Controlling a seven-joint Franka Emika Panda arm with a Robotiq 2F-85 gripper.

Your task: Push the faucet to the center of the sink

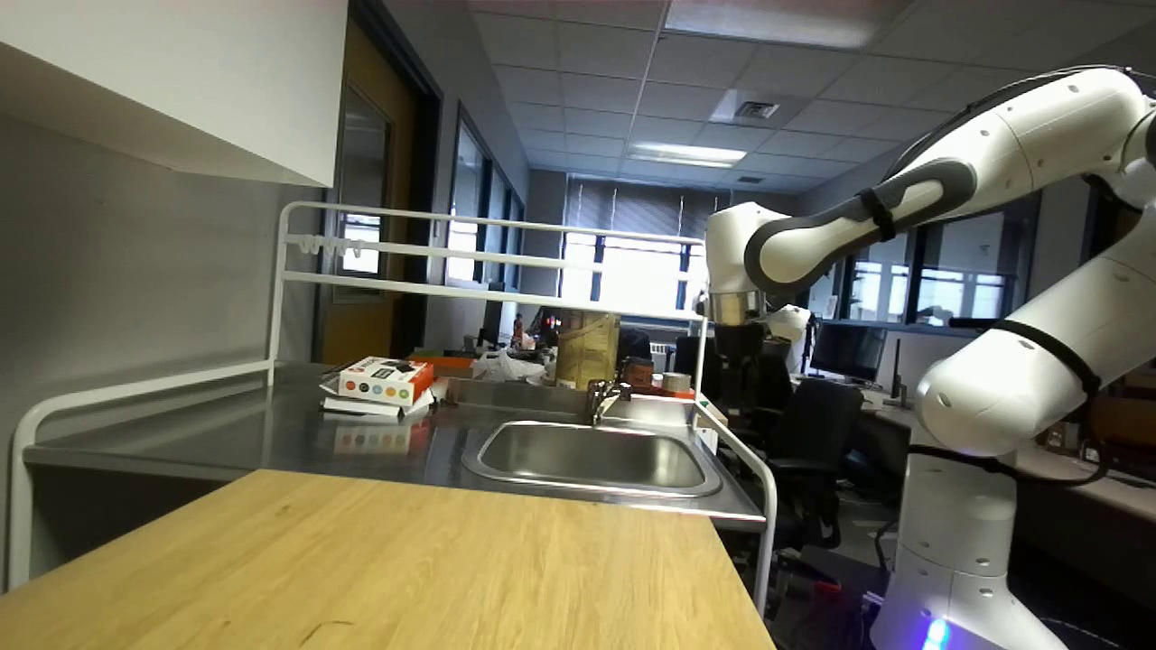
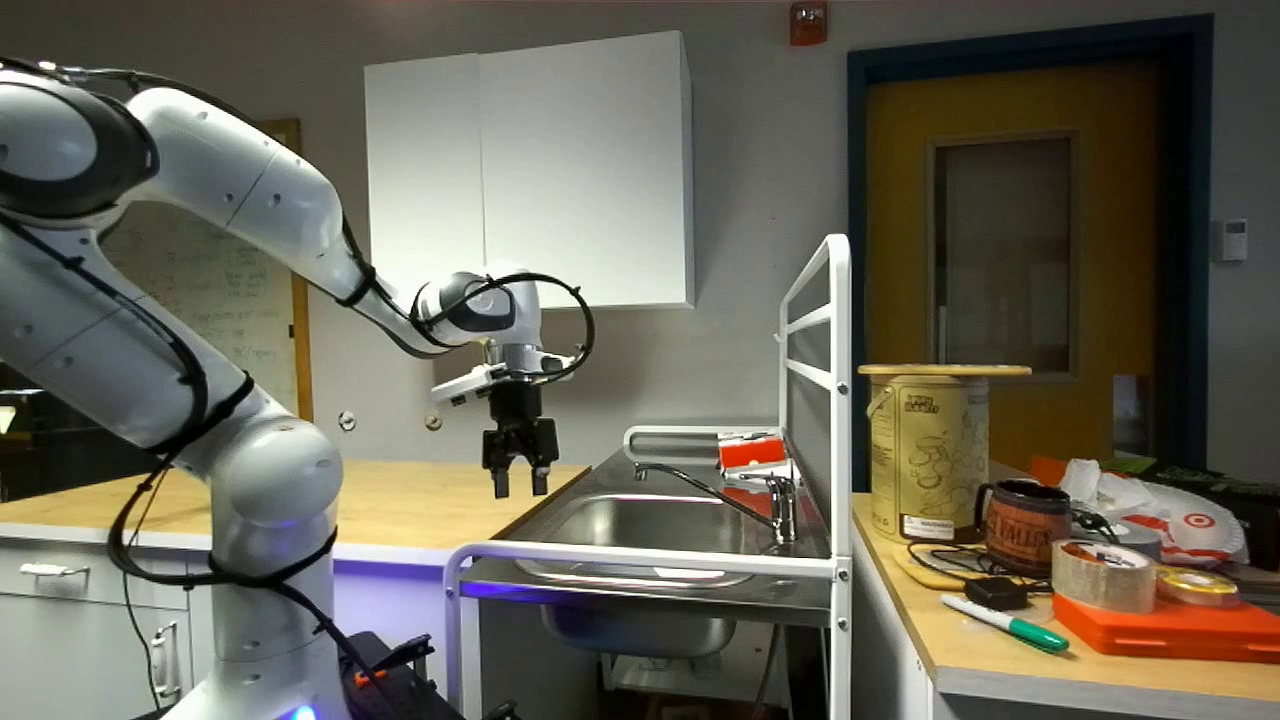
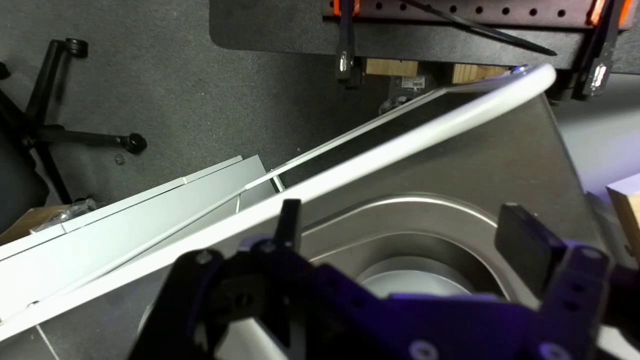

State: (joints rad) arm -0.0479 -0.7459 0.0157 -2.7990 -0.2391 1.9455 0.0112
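Note:
The chrome faucet [image 1: 597, 400] stands at the back edge of the steel sink [image 1: 488, 462]. In an exterior view its base [image 2: 786, 512] is at the right of the sink rim [image 2: 640, 577], and its thin spout [image 2: 700, 487] reaches out over the basin. My gripper [image 2: 520, 484] is open and empty. It points down, higher than the sink and to the left of the spout there, apart from the faucet. In the wrist view the open fingers [image 3: 400, 212] show over the rounded end of the sink basin [image 3: 415, 282]. The faucet does not show in the wrist view.
A white rail frame [image 1: 488, 293] runs behind and around the steel counter; its near bar [image 2: 640, 556] passes beside the sink. A red and white box [image 1: 384, 379] lies on the counter. A wooden tabletop [image 1: 433, 551] adjoins the sink. A cluttered table [image 2: 960, 640] stands behind the rail.

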